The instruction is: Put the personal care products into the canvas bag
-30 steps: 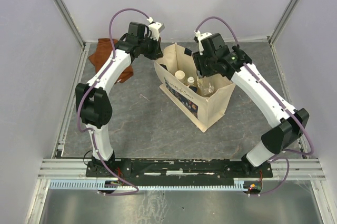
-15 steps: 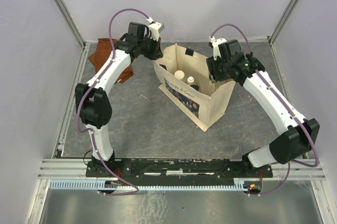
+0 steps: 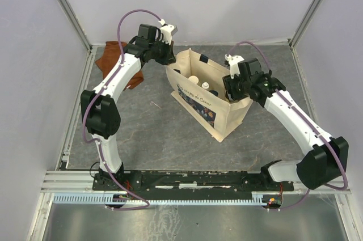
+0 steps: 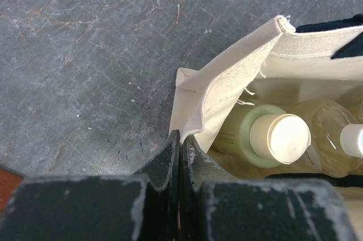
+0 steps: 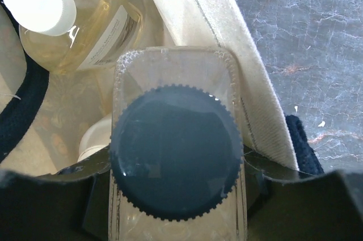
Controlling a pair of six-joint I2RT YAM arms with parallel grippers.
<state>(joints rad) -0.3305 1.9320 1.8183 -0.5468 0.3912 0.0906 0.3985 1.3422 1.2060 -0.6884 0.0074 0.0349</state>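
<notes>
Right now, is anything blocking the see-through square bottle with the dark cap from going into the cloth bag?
Nothing visible does. The right end effector holds the clear square dark-capped bottle over the mouth of the beige canvas bag, beside its rim; the amber white-capped bottle inside sits aside.

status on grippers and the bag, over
Left gripper shut, pinching canvas bag rim. Right gripper shut on clear square bottle over bag mouth. White-capped bottles already inside.

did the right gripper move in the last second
Yes. The right gripper shifted rightward and nearer, from over the canvas bag's middle to its right wall.
</notes>
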